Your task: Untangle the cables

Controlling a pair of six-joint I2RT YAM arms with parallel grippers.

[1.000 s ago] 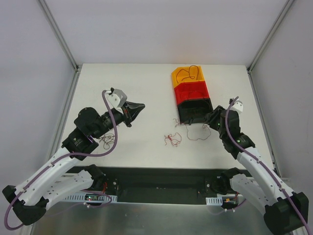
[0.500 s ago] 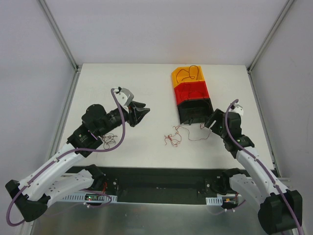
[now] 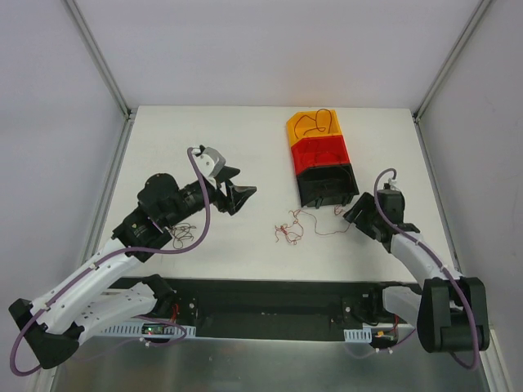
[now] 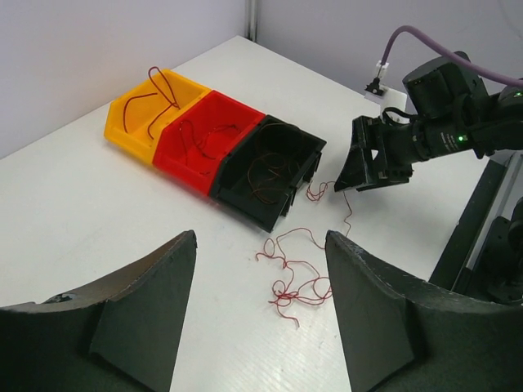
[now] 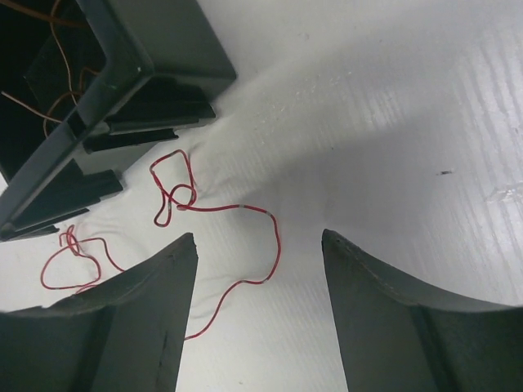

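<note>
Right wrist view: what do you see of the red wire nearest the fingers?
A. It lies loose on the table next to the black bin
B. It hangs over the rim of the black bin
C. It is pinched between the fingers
A: the red wire lies flat on the table just off the corner of the black bin, while the right gripper is spread open with nothing pinched.

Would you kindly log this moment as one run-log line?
left gripper: open, empty | right gripper: open, empty, near loose red wire | red tangle: on table, near black bin
</note>
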